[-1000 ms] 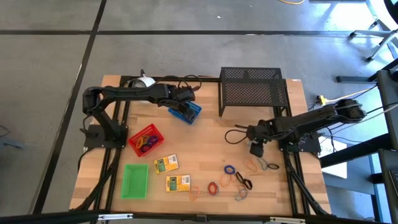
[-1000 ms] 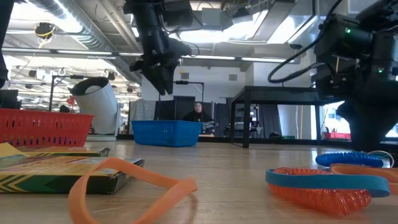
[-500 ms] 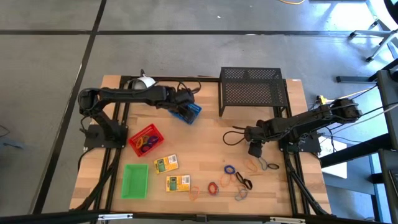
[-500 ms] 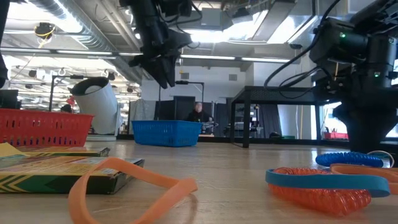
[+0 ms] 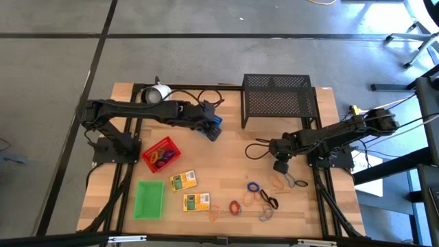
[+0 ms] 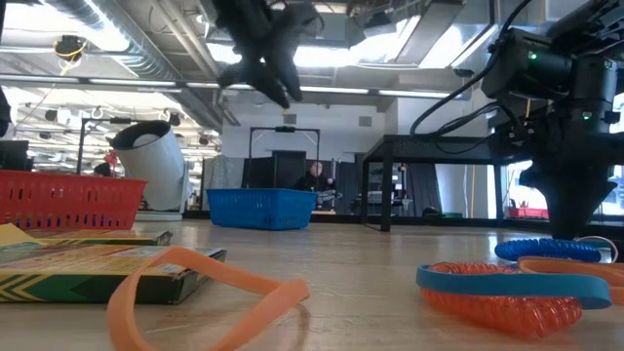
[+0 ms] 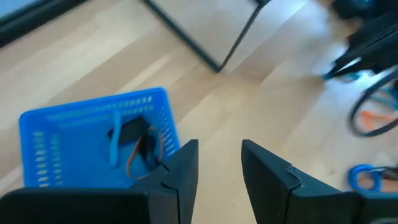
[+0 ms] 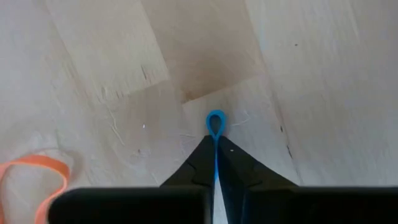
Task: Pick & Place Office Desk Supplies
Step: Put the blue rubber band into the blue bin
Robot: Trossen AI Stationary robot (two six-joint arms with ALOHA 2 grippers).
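My left gripper [image 7: 217, 168] is open and empty, above the near right edge of the blue tray [image 7: 93, 134], which holds blue, black and orange loops. In the high view it covers most of the tray [image 5: 215, 121]. My right gripper [image 5: 280, 165] is shut on a thin blue loop [image 8: 216, 127] just over the table, behind the loose loops. The red tray [image 5: 161, 155] holds several loops. The green tray [image 5: 149, 199] and two yellow-green boxes [image 5: 183, 180], [image 5: 196, 202] lie near the front left. My right gripper pinches the blue loop flat between its two fingertips, which point down at the table. One small rounded end of the loop [image 8: 216, 119] sticks out past the fingertips. The fingers hide the rest of the loop.
Loose loops lie on the table at the front right: blue [image 5: 254, 186], red [image 5: 235, 206], orange [image 5: 277, 182], black [image 5: 268, 200], grey [image 5: 300, 183]. A black wire-mesh rack [image 5: 278, 99] stands at the back right. A white round object [image 5: 156, 92] stands at the back left.
My left gripper has risen and gone toward the table's right and near edge, from over the blue tray's far side to its near right edge. My right gripper has stayed in about the same place.
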